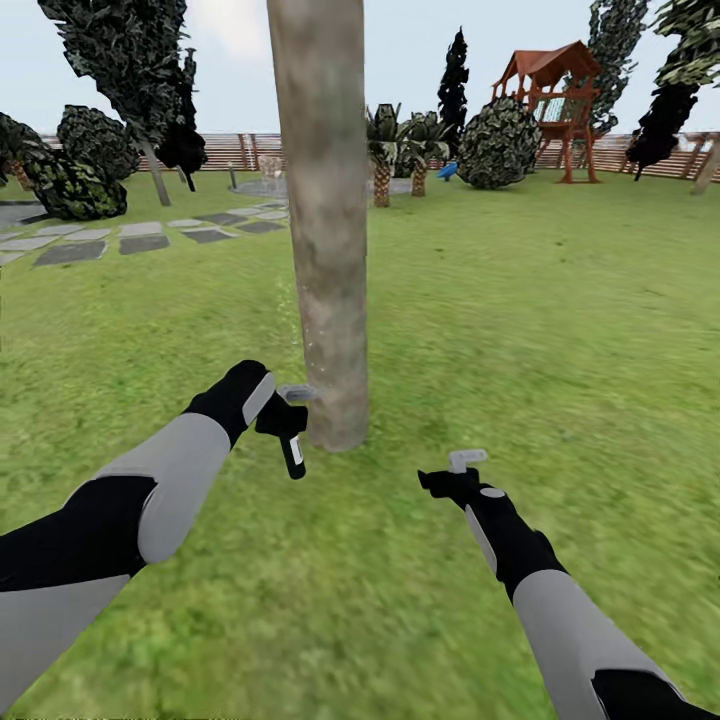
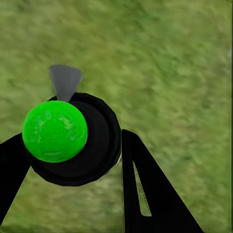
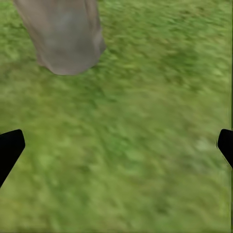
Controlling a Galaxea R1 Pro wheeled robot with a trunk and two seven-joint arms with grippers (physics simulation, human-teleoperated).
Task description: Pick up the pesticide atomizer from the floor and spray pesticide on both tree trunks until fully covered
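A thick mottled beige-grey tree trunk (image 1: 325, 220) rises from the lawn straight ahead, its base (image 3: 65, 36) also showing in the right wrist view. My left gripper (image 1: 285, 415) is shut on the pesticide atomizer (image 1: 293, 452), a small black sprayer with a white patch, held just left of the trunk's base. In the left wrist view the atomizer (image 2: 92, 141) is a round black body with a bright green cap between the dark fingers (image 2: 145, 189). To the right of the trunk and nearer to me, my right gripper (image 1: 462, 472) hangs open and empty over the grass.
Green lawn (image 1: 550, 320) spreads all around. Grey paving slabs (image 1: 130, 240) lie at the far left, with dark bushes (image 1: 75, 165) beside them. A brown slat fence (image 1: 250, 150) runs along the back, with short palms (image 1: 400, 150), a round bush (image 1: 498, 142) and a red-roofed play tower (image 1: 555, 100).
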